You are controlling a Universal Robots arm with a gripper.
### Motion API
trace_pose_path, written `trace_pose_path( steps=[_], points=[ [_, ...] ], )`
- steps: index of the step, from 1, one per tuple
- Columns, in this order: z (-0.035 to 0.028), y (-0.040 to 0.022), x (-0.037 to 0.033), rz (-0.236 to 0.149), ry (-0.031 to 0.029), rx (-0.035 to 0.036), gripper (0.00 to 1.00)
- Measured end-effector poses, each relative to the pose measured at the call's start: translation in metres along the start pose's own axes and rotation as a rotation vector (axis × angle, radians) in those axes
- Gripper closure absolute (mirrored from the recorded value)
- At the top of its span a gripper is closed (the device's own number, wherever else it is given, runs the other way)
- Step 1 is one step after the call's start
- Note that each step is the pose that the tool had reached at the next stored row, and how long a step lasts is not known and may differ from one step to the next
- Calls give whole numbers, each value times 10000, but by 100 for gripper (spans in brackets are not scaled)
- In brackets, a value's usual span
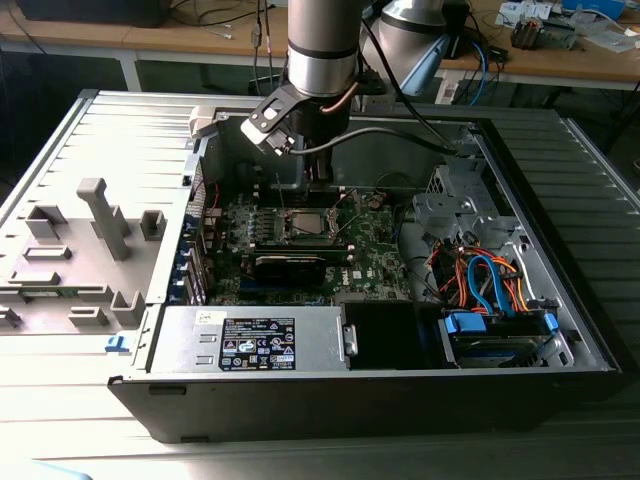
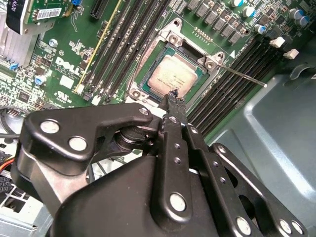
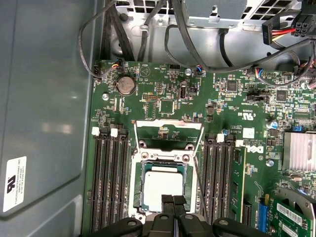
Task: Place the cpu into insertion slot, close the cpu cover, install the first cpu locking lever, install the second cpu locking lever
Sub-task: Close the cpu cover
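Exterior view: shows the gripper (image 1: 318,180) low inside the open case (image 1: 400,405), right over the green board (image 1: 380,270) and close beside the slot (image 1: 305,222).

Second wrist view: looks down along the black fingers (image 2: 174,106), pressed together with nothing pinched between them. Puts the gripper (image 2: 173,94) tip at the near edge of the cpu (image 2: 170,79) – cannot tell whether touching. Shows the cpu lying flat in the slot (image 2: 143,84), silvery face up, and a thin lever (image 2: 242,75) sticking out sideways from one corner of the slot.

First wrist view: again shows the fingertips (image 3: 168,202) closed on each other, at the edge of the cpu (image 3: 163,185), seated in the slot (image 3: 138,187). Finds the cover (image 3: 168,123) standing open on the side of the slot away from the gripper (image 3: 173,200) – green board visible through its cut-out middle
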State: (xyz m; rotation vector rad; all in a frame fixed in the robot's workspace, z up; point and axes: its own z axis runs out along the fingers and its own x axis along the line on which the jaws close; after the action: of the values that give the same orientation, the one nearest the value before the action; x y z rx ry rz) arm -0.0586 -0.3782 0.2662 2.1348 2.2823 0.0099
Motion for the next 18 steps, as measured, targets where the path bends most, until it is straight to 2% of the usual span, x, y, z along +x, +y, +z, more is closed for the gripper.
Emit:
trace_pose_path(
  steps=[18],
  points=[
    [-17, 22, -6, 0, 21, 6, 89]
  ],
)
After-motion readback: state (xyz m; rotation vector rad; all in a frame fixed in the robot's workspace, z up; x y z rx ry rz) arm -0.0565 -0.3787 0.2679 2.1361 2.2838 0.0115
